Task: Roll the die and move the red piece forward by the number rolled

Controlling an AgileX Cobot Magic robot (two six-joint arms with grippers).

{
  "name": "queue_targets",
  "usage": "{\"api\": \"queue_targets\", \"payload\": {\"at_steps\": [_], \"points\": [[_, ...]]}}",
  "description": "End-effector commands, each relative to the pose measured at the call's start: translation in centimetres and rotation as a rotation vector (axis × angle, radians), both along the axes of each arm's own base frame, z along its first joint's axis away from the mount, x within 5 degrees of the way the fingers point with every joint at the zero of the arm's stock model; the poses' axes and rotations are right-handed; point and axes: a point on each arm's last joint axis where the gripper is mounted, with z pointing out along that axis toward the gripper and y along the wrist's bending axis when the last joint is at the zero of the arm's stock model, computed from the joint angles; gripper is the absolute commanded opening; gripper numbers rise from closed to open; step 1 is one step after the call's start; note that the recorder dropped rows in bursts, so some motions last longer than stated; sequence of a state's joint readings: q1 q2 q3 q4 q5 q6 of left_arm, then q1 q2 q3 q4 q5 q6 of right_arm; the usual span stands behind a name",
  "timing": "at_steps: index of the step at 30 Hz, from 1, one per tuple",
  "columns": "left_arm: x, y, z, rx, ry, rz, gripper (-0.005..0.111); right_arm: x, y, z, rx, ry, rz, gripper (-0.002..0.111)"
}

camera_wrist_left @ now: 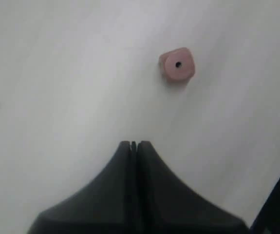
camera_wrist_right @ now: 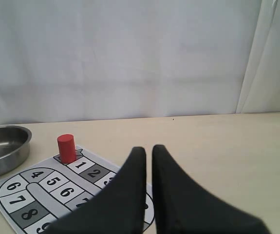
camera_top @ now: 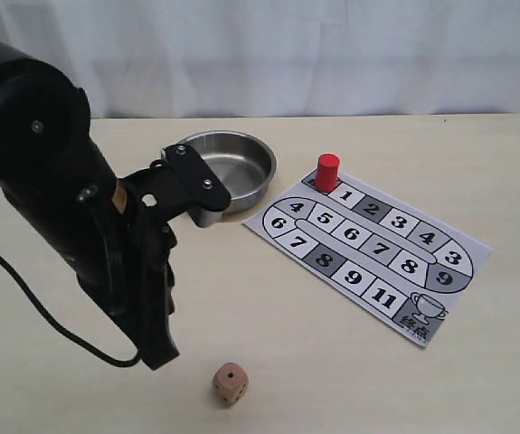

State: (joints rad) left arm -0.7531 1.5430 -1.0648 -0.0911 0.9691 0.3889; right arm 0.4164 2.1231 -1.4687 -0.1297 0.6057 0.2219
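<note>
The die [camera_top: 230, 383] lies on the table near the front edge, a single pip facing up; it also shows in the left wrist view [camera_wrist_left: 177, 64]. My left gripper [camera_top: 158, 360] hovers just left of it, shut and empty, its fingertips [camera_wrist_left: 134, 143] a short way from the cube. The red piece [camera_top: 327, 172] stands upright on the start square beside square 1 of the printed board [camera_top: 368, 240]. In the right wrist view my right gripper [camera_wrist_right: 145, 147] is slightly open with nothing in it, above the board, and the red piece [camera_wrist_right: 66, 148] stands beyond it.
A steel bowl [camera_top: 260, 154] sits behind the left arm, touching the board's far left corner; it holds nothing that I can see. A black cable trails off the left arm across the table. White curtains close the back.
</note>
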Motion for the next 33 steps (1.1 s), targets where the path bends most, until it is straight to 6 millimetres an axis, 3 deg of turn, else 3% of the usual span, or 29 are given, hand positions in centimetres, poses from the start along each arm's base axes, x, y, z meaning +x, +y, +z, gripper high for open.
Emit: {"api": "queue_targets", "payload": {"at_steps": [1,22,33], "points": [[-0.7,-2.2,-0.7,-0.042,-0.013,-0.037,0.0,0.1,-0.2,-0.3,0.003,-0.001,-0.005,0.004],[0.3,-4.8,-10.5,0.103,0.187,-0.071,0.0,0.1,-0.2,-0.3,0.003,-0.001,-0.005,0.004],[0.2,-4.7,-11.0,0.125,0.211,-0.097,0.0,0.1,-0.2,-0.3,0.003,-0.001,-0.005,0.004]]}}
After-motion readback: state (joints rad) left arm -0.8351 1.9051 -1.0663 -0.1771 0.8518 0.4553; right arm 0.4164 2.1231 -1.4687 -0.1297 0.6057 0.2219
